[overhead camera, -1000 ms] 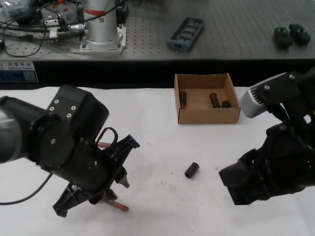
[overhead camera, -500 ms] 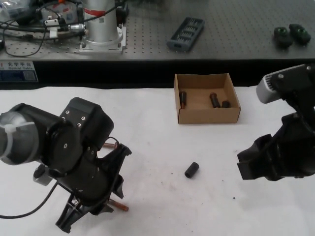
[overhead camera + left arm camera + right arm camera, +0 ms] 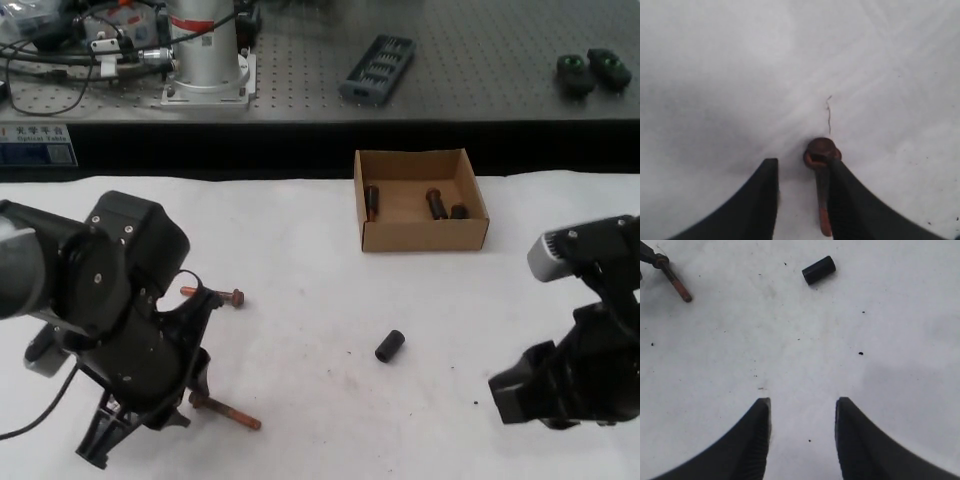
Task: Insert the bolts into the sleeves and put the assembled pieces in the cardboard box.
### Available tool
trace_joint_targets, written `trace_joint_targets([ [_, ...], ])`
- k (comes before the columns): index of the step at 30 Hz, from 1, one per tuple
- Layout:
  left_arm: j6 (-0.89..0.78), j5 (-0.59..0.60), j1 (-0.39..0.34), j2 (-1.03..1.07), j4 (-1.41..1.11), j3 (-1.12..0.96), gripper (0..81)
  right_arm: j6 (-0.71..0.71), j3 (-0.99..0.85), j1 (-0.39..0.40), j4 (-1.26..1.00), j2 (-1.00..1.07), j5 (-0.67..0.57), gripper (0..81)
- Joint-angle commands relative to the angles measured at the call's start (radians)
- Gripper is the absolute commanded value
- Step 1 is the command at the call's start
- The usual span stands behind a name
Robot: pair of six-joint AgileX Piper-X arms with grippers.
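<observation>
Now your left hand [image 3: 800, 200] straddles, spread, the rusty brown steel bolt [image 3: 822, 185], its shank running along the fingers [image 3: 760, 200]. The short black sleeve [image 3: 389, 346] lies at its two o'clock on the white worktop [image 3: 320, 280].

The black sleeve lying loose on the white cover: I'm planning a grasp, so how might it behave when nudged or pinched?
The sleeve lies on its side and looks cylindrical, so a sideways nudge would probably roll it. It looks rigid and smooth, so it should hold shape when pinched but might slip.
</observation>
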Motion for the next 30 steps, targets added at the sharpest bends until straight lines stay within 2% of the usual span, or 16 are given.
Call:
trace_joint_targets([
  [1, 0.029, 0.028, 0.001, 0.015, -0.016, -0.01, 24.3, 0.009, -0.002, -0.005, -0.048, 0.0, -0.025, 31.3],
  [18, 0.01, 0.023, -0.009, 0.036, -0.066, -0.029, 24.3, 0.027, -0.002, -0.005, -0.101, 0.0, -0.03, 31.3],
  [27, 0.01, 0.076, -0.059, 0.148, -0.066, -0.104, 24.3, 0.027, -0.002, -0.005, -0.101, 0.0, -0.03, 31.3],
  [30, 0.007, 0.083, -0.059, 0.168, -0.059, -0.131, 20.1, 0.027, -0.002, -0.005, -0.091, 0.0, -0.03, 31.3],
])
